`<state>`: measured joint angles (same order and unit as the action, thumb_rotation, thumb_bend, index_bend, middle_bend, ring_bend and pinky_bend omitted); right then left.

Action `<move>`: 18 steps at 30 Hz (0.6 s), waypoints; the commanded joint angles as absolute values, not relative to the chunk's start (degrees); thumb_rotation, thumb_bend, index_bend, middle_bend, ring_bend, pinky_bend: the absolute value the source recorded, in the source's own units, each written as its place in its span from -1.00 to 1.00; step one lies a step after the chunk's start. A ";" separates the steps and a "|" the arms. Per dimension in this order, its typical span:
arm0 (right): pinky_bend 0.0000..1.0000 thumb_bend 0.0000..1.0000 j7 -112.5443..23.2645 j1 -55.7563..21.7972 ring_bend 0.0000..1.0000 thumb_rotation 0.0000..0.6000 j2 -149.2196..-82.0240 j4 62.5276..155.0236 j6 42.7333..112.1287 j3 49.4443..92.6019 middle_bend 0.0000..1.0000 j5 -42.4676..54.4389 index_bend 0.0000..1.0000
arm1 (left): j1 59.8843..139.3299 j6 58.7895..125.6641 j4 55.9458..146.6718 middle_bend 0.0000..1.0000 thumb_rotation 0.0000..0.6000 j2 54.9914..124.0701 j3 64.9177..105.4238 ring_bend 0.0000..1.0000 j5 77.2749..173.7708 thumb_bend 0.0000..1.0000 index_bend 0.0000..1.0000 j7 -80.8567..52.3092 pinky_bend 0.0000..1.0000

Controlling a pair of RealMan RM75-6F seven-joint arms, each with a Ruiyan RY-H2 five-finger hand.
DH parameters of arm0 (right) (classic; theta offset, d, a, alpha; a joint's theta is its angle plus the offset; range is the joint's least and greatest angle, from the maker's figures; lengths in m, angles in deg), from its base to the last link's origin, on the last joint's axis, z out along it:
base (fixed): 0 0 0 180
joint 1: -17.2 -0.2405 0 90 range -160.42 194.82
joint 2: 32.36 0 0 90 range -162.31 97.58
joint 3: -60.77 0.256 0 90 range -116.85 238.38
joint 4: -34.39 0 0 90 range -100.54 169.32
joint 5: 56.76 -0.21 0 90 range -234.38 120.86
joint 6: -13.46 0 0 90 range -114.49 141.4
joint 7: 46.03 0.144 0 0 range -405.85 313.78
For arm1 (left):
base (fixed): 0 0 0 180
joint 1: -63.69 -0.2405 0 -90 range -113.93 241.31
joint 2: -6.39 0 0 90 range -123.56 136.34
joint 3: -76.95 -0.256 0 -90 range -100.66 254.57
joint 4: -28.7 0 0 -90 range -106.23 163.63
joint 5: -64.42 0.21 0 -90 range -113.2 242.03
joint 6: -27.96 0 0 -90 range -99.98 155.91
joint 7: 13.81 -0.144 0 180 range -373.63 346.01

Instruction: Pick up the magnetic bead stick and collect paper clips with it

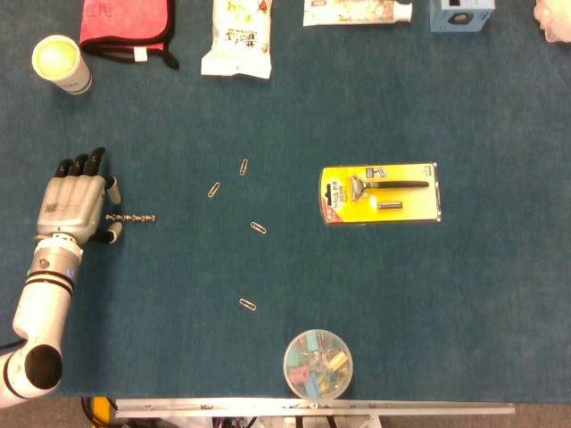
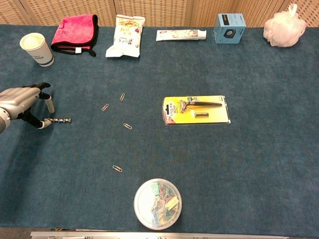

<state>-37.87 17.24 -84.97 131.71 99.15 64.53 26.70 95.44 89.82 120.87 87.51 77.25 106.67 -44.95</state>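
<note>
The magnetic bead stick (image 1: 131, 218) (image 2: 58, 120) is a short row of dark beads lying flat on the blue table at the left. My left hand (image 1: 73, 201) (image 2: 22, 103) hovers over its left end with its fingers apart. The thumb tip sits right by that end, and no grip on the stick shows. Several paper clips lie scattered to the right of the stick: one (image 1: 244, 167) (image 2: 122, 97) farthest back, one (image 1: 214, 190) (image 2: 105, 107) closest to the stick, one (image 1: 258, 228) (image 2: 128, 126) in the middle and one (image 1: 247, 304) (image 2: 117, 169) near the front. My right hand is out of sight.
A round clear tub of coloured clips (image 1: 318, 364) (image 2: 157, 203) stands at the front edge. A yellow razor pack (image 1: 380, 193) lies right of centre. Along the back are a paper cup (image 1: 62, 64), a pink cloth (image 1: 125, 25), a snack bag (image 1: 239, 37), toothpaste (image 2: 180, 34) and a blue box (image 2: 229, 27).
</note>
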 commanded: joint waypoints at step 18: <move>-0.37 -0.98 -37.91 17.16 -0.76 1.00 -84.89 131.80 98.80 64.52 -0.63 26.49 -0.62 | 92.41 93.42 118.83 -1.00 1.00 90.85 78.55 -1.00 107.70 -0.45 -0.14 -44.85 -0.89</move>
